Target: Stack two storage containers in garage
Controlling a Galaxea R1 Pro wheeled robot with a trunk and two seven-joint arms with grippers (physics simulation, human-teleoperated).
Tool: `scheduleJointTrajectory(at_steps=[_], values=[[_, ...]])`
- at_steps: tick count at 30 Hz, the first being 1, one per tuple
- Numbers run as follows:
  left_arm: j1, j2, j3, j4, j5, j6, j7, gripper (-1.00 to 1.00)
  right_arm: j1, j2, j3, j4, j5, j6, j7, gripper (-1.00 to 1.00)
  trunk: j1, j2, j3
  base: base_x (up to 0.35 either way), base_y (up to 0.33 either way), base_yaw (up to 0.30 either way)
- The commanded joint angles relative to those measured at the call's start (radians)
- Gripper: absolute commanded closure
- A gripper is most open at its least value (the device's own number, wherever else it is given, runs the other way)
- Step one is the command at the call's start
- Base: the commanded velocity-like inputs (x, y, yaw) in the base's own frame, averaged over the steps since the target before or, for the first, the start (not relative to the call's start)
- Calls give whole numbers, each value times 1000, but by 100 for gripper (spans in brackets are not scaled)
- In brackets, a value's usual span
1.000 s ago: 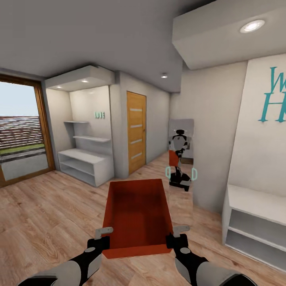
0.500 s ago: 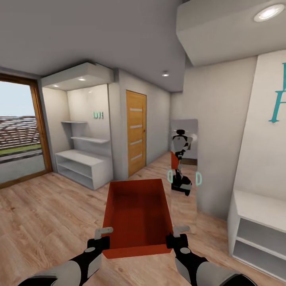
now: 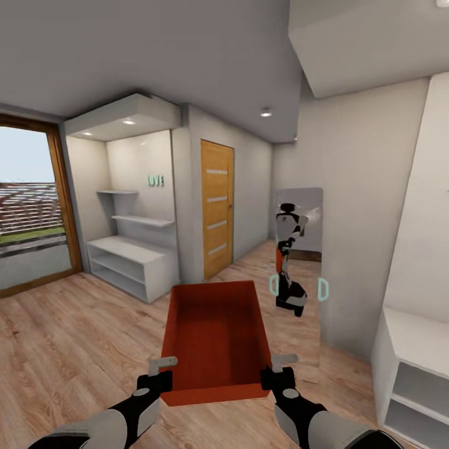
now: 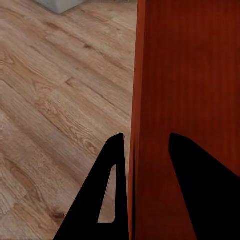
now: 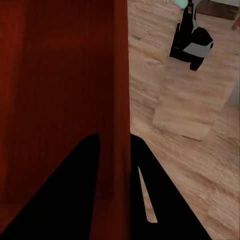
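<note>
Out in front of you, held level between both arms, is the orange-red bin (image 3: 215, 340), open top up, its long axis pointing straight ahead. Your left claw (image 3: 163, 369) pinches the bin's left wall near the close corner, one finger (image 4: 112, 200) outside and the other inside, with the thin wall edge between them. Your right claw (image 3: 282, 366) does the same on the right wall, one finger (image 5: 145, 195) outside over the planks and one inside the bin. Both are clamped narrow on the walls.

Under the bin is light wood plank floor (image 3: 68, 349), and it runs wide and bare to your left, as far as the wood-framed glass door (image 3: 31, 206). Past the bin's far left corner stands a low white shelf unit (image 3: 131, 265) set in an alcove, its front corner jutting toward the floor space. Beyond the bin's far edge the floor narrows into a passage beside a wooden door (image 3: 217, 206).

The right side is tighter. A tall mirror (image 3: 299, 274) leans against the wall just right of the bin's far right corner, its base near the bin's right wall in the right wrist view. Further right, a white cabinet (image 3: 415, 368) sticks out at the picture's edge.
</note>
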Motion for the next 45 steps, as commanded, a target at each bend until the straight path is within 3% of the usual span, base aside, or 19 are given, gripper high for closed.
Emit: scheduleJointTrajectory(at_steps=[1,22,45], values=[[-1,0,14,-1,11,-6,-3,100,-1,9,-50,0,1,0,7,100,1,-1,-2,323,0,238],[-1,0,14,-1,11,-6,-3,100,-1,9,-50,0,1,-1,7,100,1,-1,-2,323,0,262],[-1,0,13,-1,11,-6,-3,100,-1,9,-50,0,1,0,7,100,1,-1,-2,323,0,5]])
